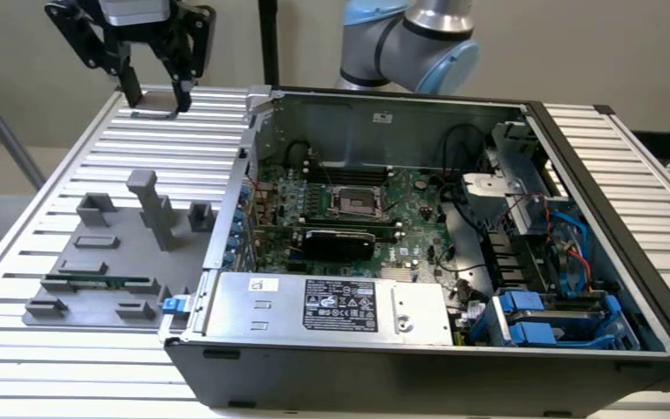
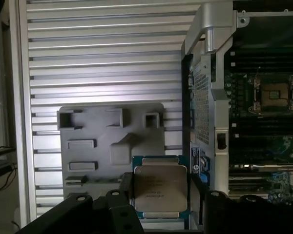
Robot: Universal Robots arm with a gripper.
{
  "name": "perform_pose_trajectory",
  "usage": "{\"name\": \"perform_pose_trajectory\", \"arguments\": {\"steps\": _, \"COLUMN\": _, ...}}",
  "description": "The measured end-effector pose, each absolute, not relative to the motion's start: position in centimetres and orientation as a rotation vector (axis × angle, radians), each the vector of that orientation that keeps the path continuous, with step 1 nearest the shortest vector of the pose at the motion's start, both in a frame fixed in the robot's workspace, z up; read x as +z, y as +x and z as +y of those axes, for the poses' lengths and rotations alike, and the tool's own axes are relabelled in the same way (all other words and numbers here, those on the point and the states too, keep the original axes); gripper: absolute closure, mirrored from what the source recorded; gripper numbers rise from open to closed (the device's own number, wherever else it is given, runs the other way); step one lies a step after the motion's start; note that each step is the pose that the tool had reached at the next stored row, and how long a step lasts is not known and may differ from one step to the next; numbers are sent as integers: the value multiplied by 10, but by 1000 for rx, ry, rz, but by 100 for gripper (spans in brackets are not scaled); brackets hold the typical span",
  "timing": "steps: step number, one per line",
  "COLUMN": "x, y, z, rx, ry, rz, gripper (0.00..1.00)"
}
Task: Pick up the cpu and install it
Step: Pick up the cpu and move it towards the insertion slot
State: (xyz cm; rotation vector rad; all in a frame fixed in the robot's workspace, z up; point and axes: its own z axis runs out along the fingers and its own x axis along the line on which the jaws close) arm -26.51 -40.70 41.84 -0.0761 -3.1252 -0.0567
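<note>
While the end effector (image 1: 156,94) hangs low over the far corner of the ribbed metal surface (image 1: 67,175), at the exterior view's left, its two dark fingers (image 1: 181,87) are set wide apart. They clamp the cpu (image 2: 159,187) by opposite edges. In the wrist view the chip lies flat between them, with its silvery top plate facing the camera and a thin green rim showing round it. The slats and a corner of a grey moulded fixture (image 1: 102,253) lie beneath it.

Just beside the end effector, toward the exterior view's right, stands the open computer case (image 1: 614,262). Inside it the green motherboard (image 1: 411,196) lies flat. The dark square socket (image 1: 352,202) with its metal frame sits near the board's middle, tan centre exposed, well apart from the held chip. A grey power supply (image 1: 324,305) with a black label lies along the case's near side. Behind the case rises the arm's blue-grey joint (image 1: 411,39).

The fixture rests on the surface nearer the camera than the end effector. It carries a long green memory stick (image 1: 108,282) near its front edge.
</note>
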Motion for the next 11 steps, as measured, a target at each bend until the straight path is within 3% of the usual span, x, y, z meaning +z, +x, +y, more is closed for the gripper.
{"name": "perform_pose_trajectory", "arguments": {"steps": 11, "x": 418, "y": -224, "z": -394, "rx": -57, "ry": -76, "rz": -3125, "gripper": 45}}
